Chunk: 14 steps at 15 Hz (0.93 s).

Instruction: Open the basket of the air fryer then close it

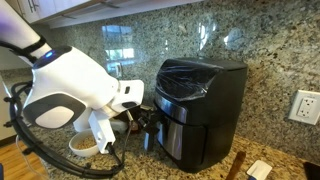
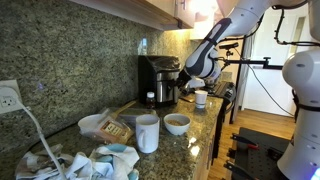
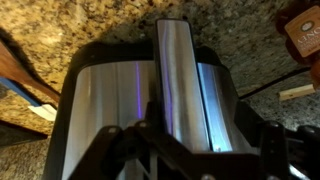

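The air fryer point(image 1: 200, 100) is a big black box on the granite counter, and it also shows in an exterior view point(image 2: 158, 75) against the back wall. Its basket point(image 1: 185, 135) forms the lower front under a silver band. It is not pulled out. In the wrist view the silver-topped basket handle point(image 3: 178, 70) runs down the middle of the fryer's front point(image 3: 100, 110). My gripper point(image 3: 205, 140) straddles the handle, with a finger on each side. It sits at the fryer's front in both exterior views point(image 1: 143, 122) point(image 2: 186, 88).
A small white bowl point(image 1: 83, 146) stands by the arm. A white cup point(image 2: 147, 132), a bowl of grains point(image 2: 177, 123), a smaller cup point(image 2: 201, 98) and packets point(image 2: 108, 127) are on the counter. A wooden utensil point(image 3: 20, 80) lies beside the fryer. A wall outlet point(image 1: 304, 106) is at the right.
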Motion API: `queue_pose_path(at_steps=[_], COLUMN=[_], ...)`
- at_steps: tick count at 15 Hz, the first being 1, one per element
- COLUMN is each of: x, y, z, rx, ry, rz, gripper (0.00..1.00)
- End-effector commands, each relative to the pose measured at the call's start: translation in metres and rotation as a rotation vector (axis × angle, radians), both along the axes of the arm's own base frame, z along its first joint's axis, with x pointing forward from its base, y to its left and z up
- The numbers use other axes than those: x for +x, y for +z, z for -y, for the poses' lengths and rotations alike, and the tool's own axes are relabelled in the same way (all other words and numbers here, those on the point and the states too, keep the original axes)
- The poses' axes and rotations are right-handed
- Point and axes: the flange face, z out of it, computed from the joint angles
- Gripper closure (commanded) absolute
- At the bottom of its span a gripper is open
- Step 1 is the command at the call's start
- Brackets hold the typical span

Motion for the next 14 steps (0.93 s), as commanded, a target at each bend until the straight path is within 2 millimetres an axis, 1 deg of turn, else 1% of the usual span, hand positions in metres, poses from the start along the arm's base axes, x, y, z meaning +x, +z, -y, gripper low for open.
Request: queue_pose_path(at_steps=[1,4,6,11,14], x=[-0.011,-0.015,-0.017,-0.022,-0.034], y=[0.006,0.007,0.006,-0.003,-0.007], z=[-0.007,-0.005,-0.003,-0.010,-0.007], rx=[-0.006,-0.009,-0.011,0.008,0.002], ry=[-0.029,-0.042,-0.045,-0.031,-0.044], rz=[-0.012,-0.014,-0.018,-0.036,-0.057], gripper=[0.49,0.72,0.84,0.84,0.84])
